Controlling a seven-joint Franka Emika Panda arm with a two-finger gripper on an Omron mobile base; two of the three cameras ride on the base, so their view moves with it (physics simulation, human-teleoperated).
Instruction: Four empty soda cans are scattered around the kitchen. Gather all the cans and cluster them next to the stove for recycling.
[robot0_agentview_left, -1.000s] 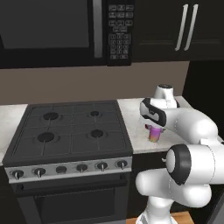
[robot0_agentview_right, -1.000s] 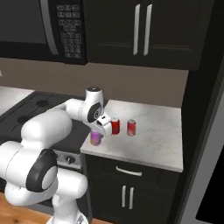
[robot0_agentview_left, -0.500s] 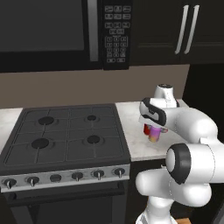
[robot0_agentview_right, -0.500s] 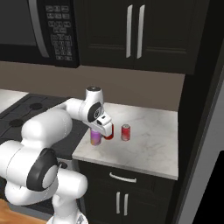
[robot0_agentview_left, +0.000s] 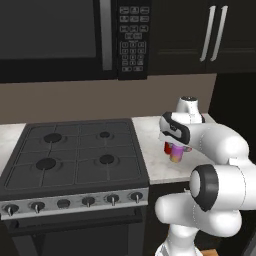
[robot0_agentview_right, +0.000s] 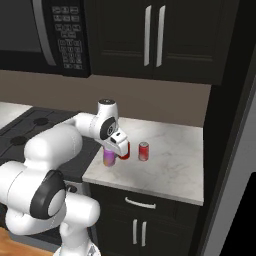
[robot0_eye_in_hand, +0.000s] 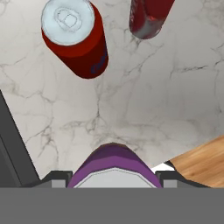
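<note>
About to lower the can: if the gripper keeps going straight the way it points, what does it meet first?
Likely the marble counter: the gripper, shut on the purple can, points down at bare marble beside the red cans.

- I am in a home kitchen, a rendered one, with smooth, computer-drawn surfaces.
- A black gas stove (robot0_agentview_left: 75, 160) stands in front of me, with four burners under dark grates and a row of silver knobs (robot0_agentview_left: 75, 202) along its front edge.
- Over it hangs a black microwave (robot0_agentview_left: 65, 37) with a keypad (robot0_agentview_left: 132, 35) on its right side.
- Beside the stove runs a white marble counter (robot0_agentview_right: 175, 160) veined in grey.
- Dark upper cabinets (robot0_agentview_right: 155, 37) with long silver handles hang above the counter, and dark lower cabinets (robot0_agentview_right: 145, 225) with silver pulls sit beneath it.
- The wall behind is plain brown-grey, and a strip of wooden floor (robot0_agentview_right: 15, 245) shows low down.
</note>
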